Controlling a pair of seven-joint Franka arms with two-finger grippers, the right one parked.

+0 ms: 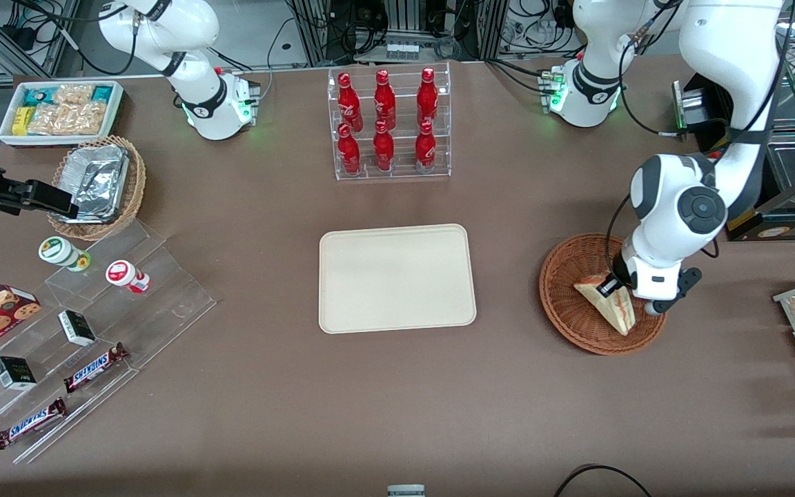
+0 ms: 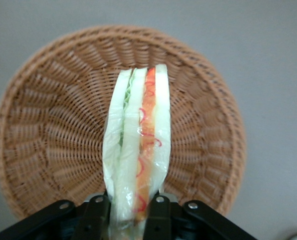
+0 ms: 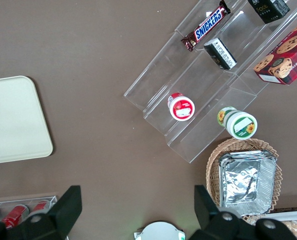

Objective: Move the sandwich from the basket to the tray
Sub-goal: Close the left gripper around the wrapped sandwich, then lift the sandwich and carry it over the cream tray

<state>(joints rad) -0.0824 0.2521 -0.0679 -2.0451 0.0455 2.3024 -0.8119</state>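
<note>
Both end effector (image 2: 128, 212) fingers clamp sandwich (image 2: 137, 145), seemingly above basket (image 2: 48, 125).

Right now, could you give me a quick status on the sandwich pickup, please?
End effector over the basket, shut on the sandwich. Sandwich not yet at the tray. Tray bare, nothing on the table between basket and tray.

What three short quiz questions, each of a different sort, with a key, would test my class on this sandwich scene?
1. True or false: the sandwich lies on the tray.
2. The hand is: A open, B shut on the sandwich, C out of view?
3. Fill in: the hand is over the ____.

Key: 1 false, the tray is bare. 2 B. 3 basket.
</note>
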